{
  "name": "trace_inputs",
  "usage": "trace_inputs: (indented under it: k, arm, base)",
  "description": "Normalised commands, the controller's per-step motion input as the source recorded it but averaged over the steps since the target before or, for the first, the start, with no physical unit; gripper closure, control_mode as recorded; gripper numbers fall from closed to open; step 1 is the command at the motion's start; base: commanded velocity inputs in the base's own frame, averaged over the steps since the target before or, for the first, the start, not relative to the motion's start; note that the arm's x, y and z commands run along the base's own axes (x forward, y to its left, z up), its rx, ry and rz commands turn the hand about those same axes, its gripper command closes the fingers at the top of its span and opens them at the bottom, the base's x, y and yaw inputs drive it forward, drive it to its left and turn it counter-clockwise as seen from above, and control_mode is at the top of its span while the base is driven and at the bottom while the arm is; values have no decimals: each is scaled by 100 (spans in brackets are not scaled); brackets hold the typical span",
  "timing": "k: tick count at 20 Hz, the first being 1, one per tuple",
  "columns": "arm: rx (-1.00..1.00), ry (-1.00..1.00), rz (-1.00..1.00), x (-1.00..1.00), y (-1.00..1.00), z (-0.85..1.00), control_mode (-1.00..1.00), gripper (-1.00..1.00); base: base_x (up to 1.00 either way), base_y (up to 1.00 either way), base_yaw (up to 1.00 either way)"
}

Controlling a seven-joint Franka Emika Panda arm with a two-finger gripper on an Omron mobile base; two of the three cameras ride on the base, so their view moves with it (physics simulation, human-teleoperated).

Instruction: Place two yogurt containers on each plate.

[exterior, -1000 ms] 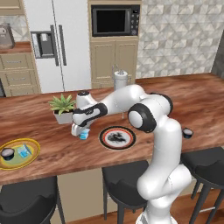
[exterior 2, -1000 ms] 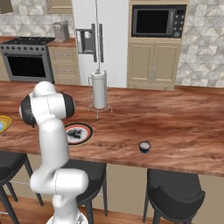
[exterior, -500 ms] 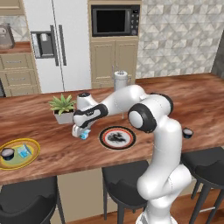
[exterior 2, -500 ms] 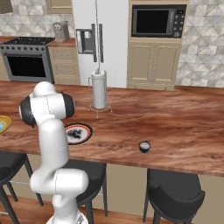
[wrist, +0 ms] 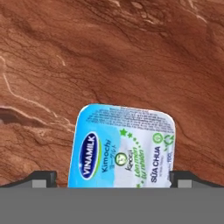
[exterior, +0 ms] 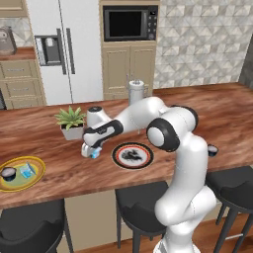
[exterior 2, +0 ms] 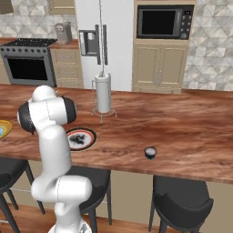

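Wooden counter [wrist: 131, 52] under blue yogurt cup [wrist: 124, 148]. Gripper [wrist: 111, 179] held wide open around cup, nothing gripped. Cup judged light, thin-walled, easily crushed; flat sides best taken gently.

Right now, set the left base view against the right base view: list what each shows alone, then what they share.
Left base view alone: most of the yellow-rimmed plate with a dark round cup and a light blue cup on it, the potted plant, and the open gripper low over another light blue cup.
Right base view alone: the stove.
Both: the edge of the yellow-rimmed plate, the dark-rimmed plate, a second dark round cup near the counter edge, the paper towel holder, the microwave.
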Motion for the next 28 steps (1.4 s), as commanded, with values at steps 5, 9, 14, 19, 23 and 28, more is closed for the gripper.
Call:
trace_inputs:
  k: [5,9,14,19,23,28]
  arm:
    - [-1,0,0,0,0,-12,-100,-100]
    - [0,0,0,0,0,-8,-100,-100]
    - [0,0,-4,0,0,-3,-100,-100]
    - [0,0,-5,0,0,-7,-100,-100]
    - [0,0,-11,0,-6,-1,-100,-100]
    - [0,0,-11,25,-22,0,-100,-100]
  base:
    - [0,0,0]
    - [0,0,0]
    - [0,0,0]
    - [0,0,0]
    - [0,0,0]
    - [0,0,0]
